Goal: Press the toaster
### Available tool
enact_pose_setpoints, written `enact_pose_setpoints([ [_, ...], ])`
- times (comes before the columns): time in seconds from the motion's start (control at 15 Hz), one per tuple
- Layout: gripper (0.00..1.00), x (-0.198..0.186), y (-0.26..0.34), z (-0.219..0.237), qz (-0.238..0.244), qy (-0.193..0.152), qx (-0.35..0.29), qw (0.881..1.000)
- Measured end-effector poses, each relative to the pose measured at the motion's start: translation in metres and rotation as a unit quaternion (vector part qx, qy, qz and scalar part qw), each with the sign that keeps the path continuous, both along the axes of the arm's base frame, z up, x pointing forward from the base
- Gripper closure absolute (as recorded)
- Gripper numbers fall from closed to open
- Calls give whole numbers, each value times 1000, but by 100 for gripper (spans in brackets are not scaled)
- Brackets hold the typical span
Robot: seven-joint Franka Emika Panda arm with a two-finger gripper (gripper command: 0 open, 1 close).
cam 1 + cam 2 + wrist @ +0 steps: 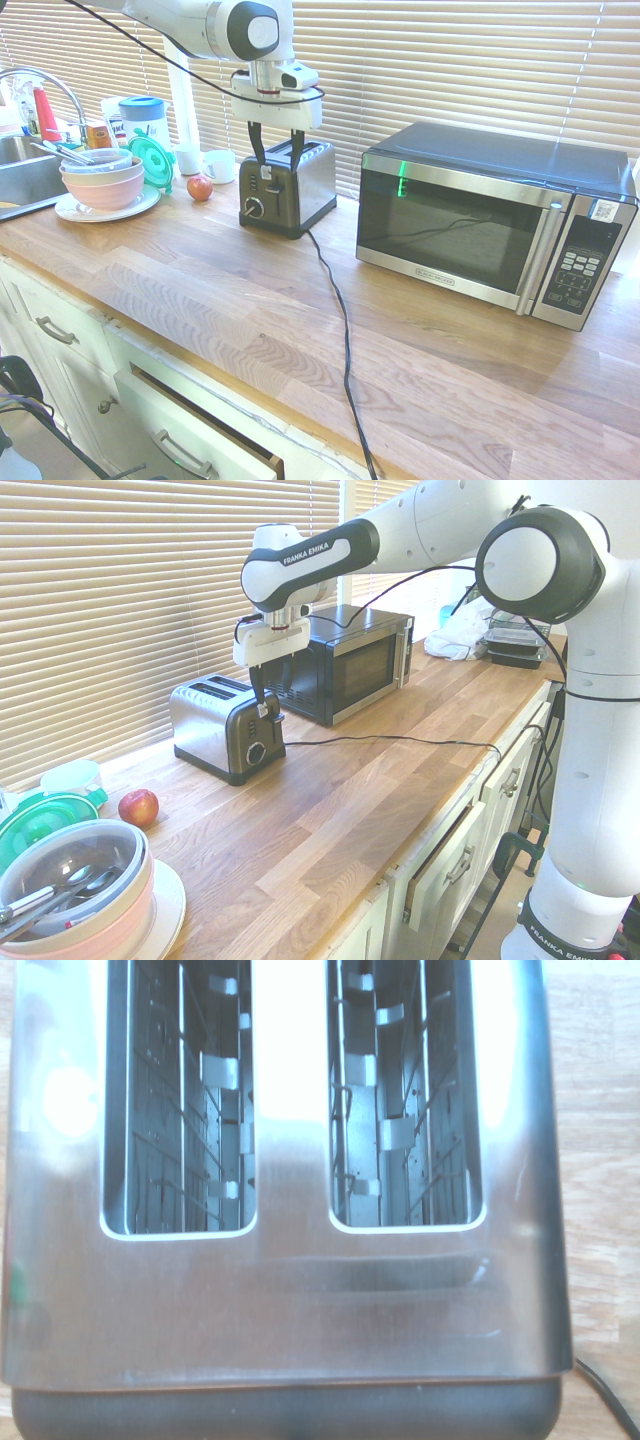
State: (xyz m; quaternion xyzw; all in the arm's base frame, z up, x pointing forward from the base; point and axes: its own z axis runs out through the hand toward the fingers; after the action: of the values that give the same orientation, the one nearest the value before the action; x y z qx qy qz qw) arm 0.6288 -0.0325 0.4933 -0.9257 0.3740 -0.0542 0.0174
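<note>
The toaster (300, 185) (210, 725) stands on the wooden counter by the window blinds. Its black end panel, with a round knob (253, 207) and a white label, faces the counter's front edge. My gripper (277, 160) (265, 702) hangs straight down over that end, open, with its two dark fingers apart and their tips level with the toaster's top at the lever. The wrist view looks down into the toaster (290, 1290) and its two empty slots from close above.
A microwave (480, 225) sits to the right of the toaster. The toaster's black cord (340, 320) runs across the counter to the front edge. On the other side lie an apple (200, 187), stacked bowls (100, 180) on a plate, a mug (218, 165) and the sink (20, 170).
</note>
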Motion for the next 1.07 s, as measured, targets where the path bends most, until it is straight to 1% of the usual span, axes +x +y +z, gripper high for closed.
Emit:
enact_pose_setpoints([
  [0.33, 100, 0, 5, 1, 4, -1, 0, 1000],
  [0.67, 100, -3, 19, -10, 15, 8, -1, 1000],
  [1.07, 100, -5, 2, -22, 6, 7, -1, 1000],
])
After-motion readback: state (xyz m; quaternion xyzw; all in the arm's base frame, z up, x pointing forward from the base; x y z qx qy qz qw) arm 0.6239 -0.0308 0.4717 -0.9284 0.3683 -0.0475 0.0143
